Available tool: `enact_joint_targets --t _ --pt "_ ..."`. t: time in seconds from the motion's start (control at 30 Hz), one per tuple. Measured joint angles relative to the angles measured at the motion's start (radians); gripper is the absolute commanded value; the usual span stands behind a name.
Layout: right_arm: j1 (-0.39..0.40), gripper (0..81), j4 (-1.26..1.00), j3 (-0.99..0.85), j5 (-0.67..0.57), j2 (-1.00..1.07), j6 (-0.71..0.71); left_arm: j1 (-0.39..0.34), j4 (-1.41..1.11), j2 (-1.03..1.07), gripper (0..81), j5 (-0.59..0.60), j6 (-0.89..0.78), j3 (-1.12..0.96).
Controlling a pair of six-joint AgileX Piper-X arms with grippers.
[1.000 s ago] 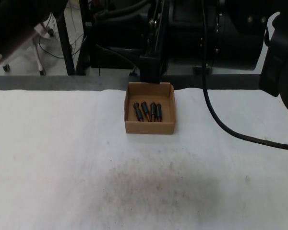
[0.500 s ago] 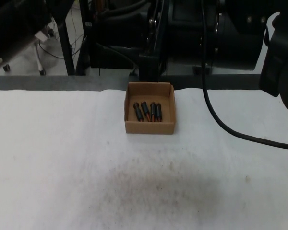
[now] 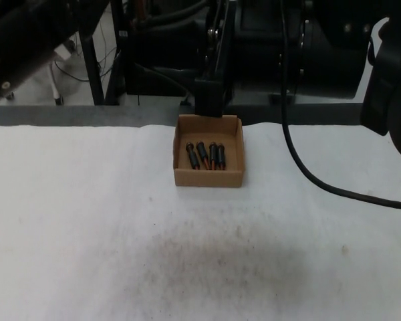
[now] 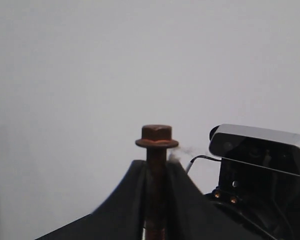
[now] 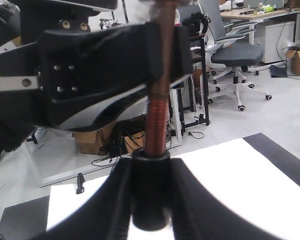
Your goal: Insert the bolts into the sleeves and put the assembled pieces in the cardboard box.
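Up in the far-left corner of the high view, a dark arm (image 3: 20, 33) has edged slightly further in, while the cardboard box (image 3: 208, 178) and the four assembled pieces (image 3: 206, 155) lying in it have not shifted on the bench (image 3: 87, 221).

The left gripper (image 4: 156, 170) has its fingers clamped on the shank of a rusty flanged bolt (image 4: 156, 142), head proud of the fingertips. The right gripper (image 5: 151, 172) has its fingers closed around a black sleeve (image 5: 150, 200), and the bolt's threaded end meets the sleeve's mouth. It looks barely started, though how deep it sits cannot be told.

The risk here is misalignment. If the bolt leans off the sleeve's axis, its threads would likely catch on the rim, and further pushing could twist the bolt in the left fingers or drive the sleeve through the right ones. Either part could then drop to the bench, well away from the box.
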Motion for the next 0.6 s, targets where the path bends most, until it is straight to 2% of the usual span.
enact_joint_targets --t 0.3,0.43,0.5,0.57,0.6 --pt "0.000 0.8 -0.004 0.001 0.000 0.001 0.000 0.000 0.000 0.003 0.3 0.005 -0.002 0.000" --pt "0.000 0.8 -0.046 0.001 0.000 0.001 0.000 0.000 0.000 0.003 0.0 0.054 -0.002 0.000" --pt "0.000 0.8 -0.053 0.001 0.000 0.001 0.000 0.000 -0.002 0.003 3.5 0.067 0.000 -0.003" --pt "0.000 0.8 -0.060 0.001 0.000 0.001 0.000 0.000 -0.006 0.003 10.7 0.074 0.000 -0.003" --pt "0.000 0.8 -0.065 0.001 0.000 0.001 0.002 0.002 -0.008 0.003 17.3 0.080 0.000 -0.003"
